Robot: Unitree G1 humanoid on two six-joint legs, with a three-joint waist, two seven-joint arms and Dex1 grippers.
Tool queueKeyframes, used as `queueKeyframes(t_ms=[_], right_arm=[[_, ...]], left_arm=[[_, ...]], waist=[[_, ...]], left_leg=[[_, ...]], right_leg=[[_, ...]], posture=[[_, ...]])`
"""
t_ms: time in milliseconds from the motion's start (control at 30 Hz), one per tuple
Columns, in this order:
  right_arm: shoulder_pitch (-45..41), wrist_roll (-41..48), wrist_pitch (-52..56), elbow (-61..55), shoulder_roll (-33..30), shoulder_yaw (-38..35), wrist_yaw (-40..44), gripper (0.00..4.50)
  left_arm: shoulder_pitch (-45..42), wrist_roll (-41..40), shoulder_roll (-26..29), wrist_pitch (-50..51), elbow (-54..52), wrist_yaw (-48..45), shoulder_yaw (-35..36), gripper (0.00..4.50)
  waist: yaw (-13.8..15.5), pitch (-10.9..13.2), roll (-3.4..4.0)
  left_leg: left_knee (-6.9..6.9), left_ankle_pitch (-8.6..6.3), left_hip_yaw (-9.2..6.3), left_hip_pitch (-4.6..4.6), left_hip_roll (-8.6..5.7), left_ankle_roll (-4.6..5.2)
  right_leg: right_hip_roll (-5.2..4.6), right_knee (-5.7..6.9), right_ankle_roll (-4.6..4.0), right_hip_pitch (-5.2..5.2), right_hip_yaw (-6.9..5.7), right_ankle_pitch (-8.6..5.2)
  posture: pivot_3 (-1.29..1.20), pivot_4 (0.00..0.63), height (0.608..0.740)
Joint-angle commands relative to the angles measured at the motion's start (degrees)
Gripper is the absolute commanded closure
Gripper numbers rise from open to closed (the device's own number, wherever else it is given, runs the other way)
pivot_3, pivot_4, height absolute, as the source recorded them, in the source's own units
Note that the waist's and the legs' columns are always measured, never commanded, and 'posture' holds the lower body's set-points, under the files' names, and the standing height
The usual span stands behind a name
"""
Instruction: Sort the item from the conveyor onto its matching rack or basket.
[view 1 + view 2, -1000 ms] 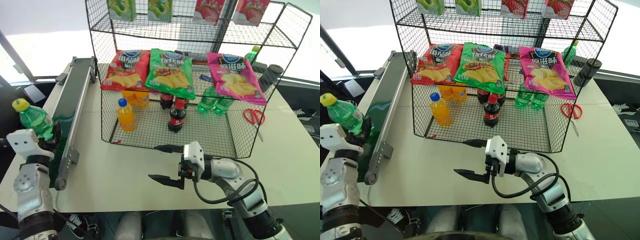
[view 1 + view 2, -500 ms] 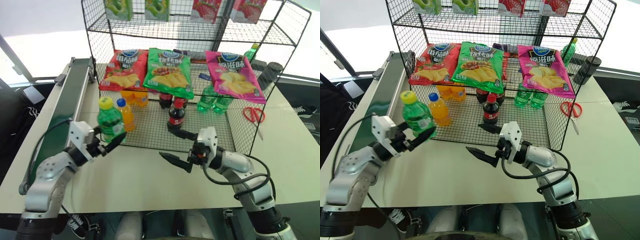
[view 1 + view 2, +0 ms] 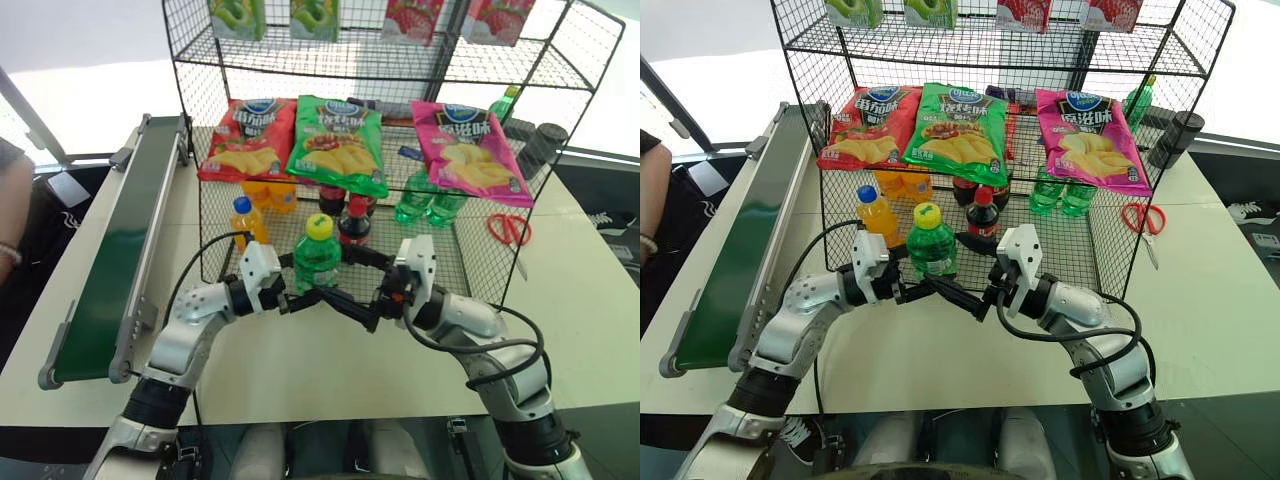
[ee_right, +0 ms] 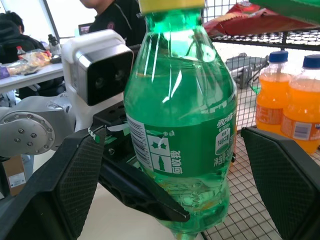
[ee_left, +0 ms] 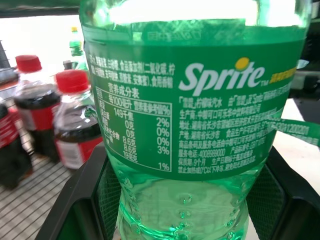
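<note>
Now we are holding the green soda bottle (image 3: 317, 262) upright just before the bottom basket (image 3: 470, 292), left gripper (image 3: 296, 299) pinching its base. Our right gripper (image 3: 358, 286) is flanking it, jaws spread; handover likely needs them closing.

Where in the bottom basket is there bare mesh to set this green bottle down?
The basket is bare along its front right, ahead of the green bottles stored at the back. The left back is crowded with orange bottles, the middle with cola bottles. The left gripper holds the green bottle at the front edge.
</note>
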Motion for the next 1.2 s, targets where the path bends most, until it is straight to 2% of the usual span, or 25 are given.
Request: queueKeyframes(t_ms=[33,333,433,467,500,567,600,700,900,1033,1200], right_arm=[[0.29,0.32,-0.57,-2.86,0.52,-0.62,-0.99,0.00],[0.40,1.77,0.01,-1.59,0.43,-1.31,-0.87,0.00],[0.46,2.86,0.61,-1.61,0.25,-1.53,-0.30,0.81],[0.55,3.17,0.80,-1.86,0.17,-1.49,-0.03,1.25],[0.62,3.27,0.84,-2.08,0.11,-1.40,0.17,1.45],[0.65,3.19,0.82,-2.33,0.12,-1.29,0.37,1.45],[0.63,2.97,0.69,-2.36,0.18,-1.24,0.37,1.45],[0.52,2.09,0.12,-2.19,0.43,-1.38,-0.01,1.45],[0.51,0.45,-1.72,-1.45,0.48,-4.41,-2.31,1.45],[0.84,-1.07,-4.35,0.29,0.35,-10.47,-6.11,1.45],[5.38,-3.52,-8.33,3.66,0.79,-16.73,-9.98,1.45]], left_arm=[[-1.46,0.03,-0.82,-2.58,-1.21,-1.66,-0.55,1.73],[-1.52,1.10,-1.29,-3.08,-1.75,-3.30,-1.45,1.73],[-1.30,1.27,-1.29,-3.06,-2.13,-3.34,-1.72,1.73],[-1.22,1.11,-1.39,-2.84,-2.22,-3.32,-1.82,1.73],[-1.15,0.88,-1.49,-2.55,-2.28,-3.33,-1.90,1.73],[-1.08,0.62,-1.62,-2.15,-2.32,-3.31,-1.99,1.73],[-1.04,0.55,-1.70,-1.99,-2.31,-3.25,-2.00,0.93],[-0.98,1.26,-1.93,-2.11,-1.72,-2.37,-1.89,0.11],[1.38,0.59,-0.01,0.58,0.22,-1.24,0.60,0.11],[5.17,0.67,1.89,-0.34,-0.53,0.04,3.30,0.11],[7.45,1.15,2.17,-0.99,-2.63,2.16,4.68,0.11]], waist=[[-0.01,0.00,0.00],[0.00,0.00,0.00],[0.00,0.00,0.00],[0.02,0.00,0.00],[0.02,0.00,0.00],[0.01,0.00,0.00],[0.01,0.00,0.00],[0.04,0.00,0.00],[-0.01,0.00,0.00],[0.00,0.00,0.01],[0.51,0.00,0.02]], left_leg=[[0.00,0.00,0.00,0.00,0.00,0.00],[0.01,0.00,-0.01,0.00,0.00,0.00],[0.01,0.00,-0.01,0.00,0.00,0.01],[0.01,0.00,-0.01,0.00,0.00,0.01],[0.01,0.00,-0.01,0.00,0.00,0.01],[0.01,0.00,-0.01,0.00,0.00,0.01],[0.01,0.00,-0.01,0.00,0.00,0.01],[0.01,0.00,-0.01,0.00,0.00,0.01],[0.01,0.00,-0.01,0.02,0.00,0.01],[0.00,0.00,-0.01,0.02,0.02,0.01],[0.02,0.00,-0.01,-0.01,-0.03,0.01]], right_leg=[[0.00,0.00,0.00,0.00,0.00,0.00],[0.00,0.00,0.00,0.00,0.00,0.00],[0.00,0.00,0.00,0.00,0.01,0.00],[0.00,0.00,0.00,0.01,0.01,0.00],[-0.01,0.00,0.00,0.01,0.01,0.00],[-0.01,0.00,0.00,0.01,0.01,0.00],[-0.01,0.00,0.00,0.01,0.01,0.00],[-0.01,0.00,0.00,0.01,0.00,0.00],[0.00,0.01,0.00,0.01,0.01,0.00],[0.00,0.01,0.00,0.00,0.01,0.00],[-0.05,-0.01,0.00,0.03,0.01,0.00]], posture=[[0.00,0.150,0.724],[0.00,0.150,0.724],[0.00,0.150,0.724],[0.00,0.150,0.724],[0.00,0.150,0.724],[0.00,0.150,0.724],[0.00,0.150,0.724],[0.00,0.150,0.724],[0.00,0.150,0.724],[0.00,0.150,0.724],[0.00,0.150,0.724]])
